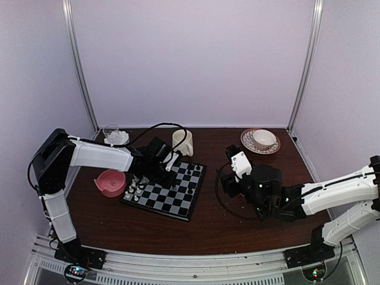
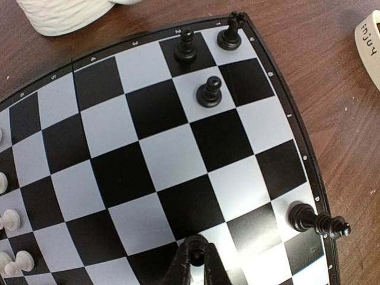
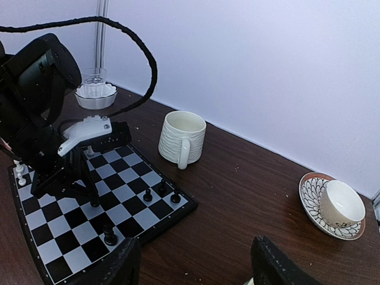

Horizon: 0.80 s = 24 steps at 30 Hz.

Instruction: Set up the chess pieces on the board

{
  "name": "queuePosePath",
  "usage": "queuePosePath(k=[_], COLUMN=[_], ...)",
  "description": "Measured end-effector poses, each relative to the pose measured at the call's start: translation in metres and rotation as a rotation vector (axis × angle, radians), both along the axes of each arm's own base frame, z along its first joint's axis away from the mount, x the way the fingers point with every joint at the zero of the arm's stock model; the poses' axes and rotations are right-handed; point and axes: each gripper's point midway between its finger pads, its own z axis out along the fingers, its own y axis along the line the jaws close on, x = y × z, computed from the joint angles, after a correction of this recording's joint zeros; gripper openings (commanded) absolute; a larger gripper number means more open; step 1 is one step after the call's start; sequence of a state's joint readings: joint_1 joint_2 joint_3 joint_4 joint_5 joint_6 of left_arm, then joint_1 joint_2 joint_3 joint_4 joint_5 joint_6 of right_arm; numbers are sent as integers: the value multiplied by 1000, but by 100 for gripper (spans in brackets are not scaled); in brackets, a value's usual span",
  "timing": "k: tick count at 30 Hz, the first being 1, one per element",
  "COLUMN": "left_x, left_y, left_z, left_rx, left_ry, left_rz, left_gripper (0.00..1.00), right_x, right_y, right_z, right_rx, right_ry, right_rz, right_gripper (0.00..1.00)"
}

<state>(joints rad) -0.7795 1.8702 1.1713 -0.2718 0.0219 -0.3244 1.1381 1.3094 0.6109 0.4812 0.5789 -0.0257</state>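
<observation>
The board (image 1: 172, 196) sits a bit left of the middle of the table (image 1: 237, 228), turned at an angle, and it's mostly bare squares. Three black pieces (image 2: 209, 89) stand upright near one corner: two on the edge row, one a row in. Another black piece (image 2: 317, 221) stands upright further down that same side. A small bunch of white pieces (image 1: 133, 191) stands along the opposite edge, the side nearest the pink bowl (image 1: 111, 182).

The left gripper (image 2: 195, 261) is down over the board, jaws pinched narrow on what looks like a small black piece (image 3: 95, 202) sitting at or just above the board surface. I can't tell if it's actually touching the square.

The right gripper (image 3: 196, 258) is off to the right of the board above the table, with a white cup below it, jaws spread wide with nothing in them.

Just past the board's far corner there's a ribbed cream mug (image 3: 181, 138). Further right, near the back wall, is a patterned saucer (image 3: 310, 199) with a cup (image 3: 341, 203) on it. A glass dish (image 1: 114, 136) sits at the back left corner.
</observation>
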Motion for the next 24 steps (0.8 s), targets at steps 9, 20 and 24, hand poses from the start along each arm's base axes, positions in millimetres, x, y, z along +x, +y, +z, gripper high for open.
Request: queuePosePath(k=[9,20,24], left_x=[0,16,22], left_y=[-2,-27,-33], left_z=[1,16,8], left_rx=[-8,-67,-59], left_ry=[3,-19,-17], left_rz=[-6,-33,-39], left_gripper=[4,3,3], right_x=[0,0,0], right_y=[0,1,1], right_z=[0,-3,-3], right_rx=[0,-7,-8], right_ry=[0,3,4], right_rz=[0,1,0], right_gripper=[66,66,66])
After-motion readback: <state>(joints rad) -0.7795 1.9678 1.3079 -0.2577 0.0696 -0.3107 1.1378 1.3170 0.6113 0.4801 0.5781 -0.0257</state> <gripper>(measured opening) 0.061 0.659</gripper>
